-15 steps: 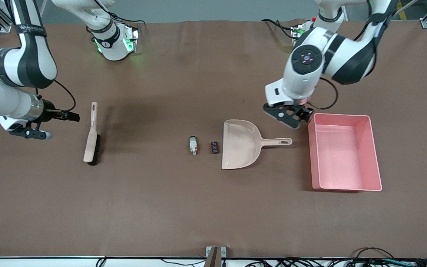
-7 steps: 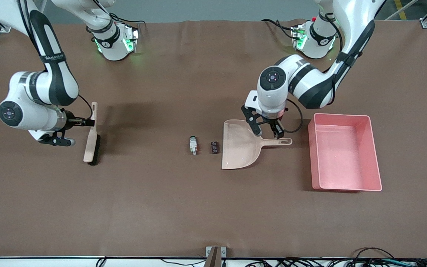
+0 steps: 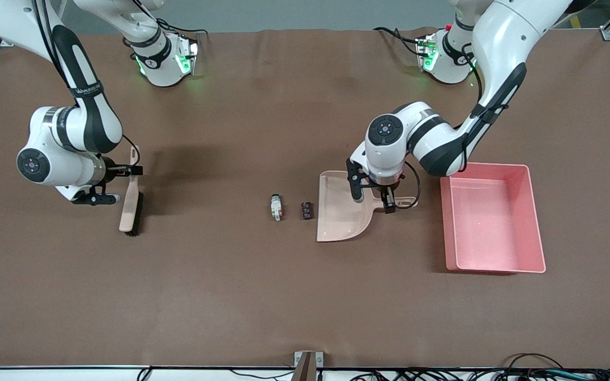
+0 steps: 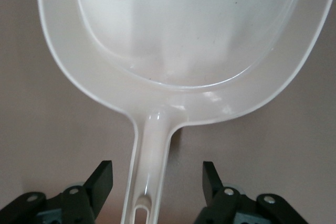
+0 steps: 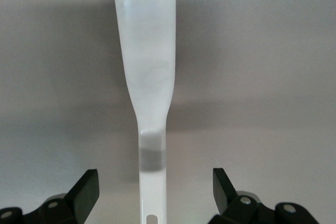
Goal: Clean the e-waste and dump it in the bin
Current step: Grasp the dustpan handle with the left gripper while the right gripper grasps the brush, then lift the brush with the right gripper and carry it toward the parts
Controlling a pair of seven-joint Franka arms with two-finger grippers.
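Your left gripper is down over the beige dustpan, its fingers spread wide on either side of the dustpan's handle with a gap on each side — nothing gripped. Your right gripper sits over the handle of the beige brush at the right arm's end of the bench; its fingers are wide too, straddling the brush handle without touching it.

You'll find the e-waste lying on the bench between brush and dustpan: the dark block just beside the dustpan's open mouth, and the white-grey part with the green mark near it, toward the right arm's end. Both are outside the pan.

The pink bin stands toward the left arm's end, near the tip of the dustpan handle but apart from it.
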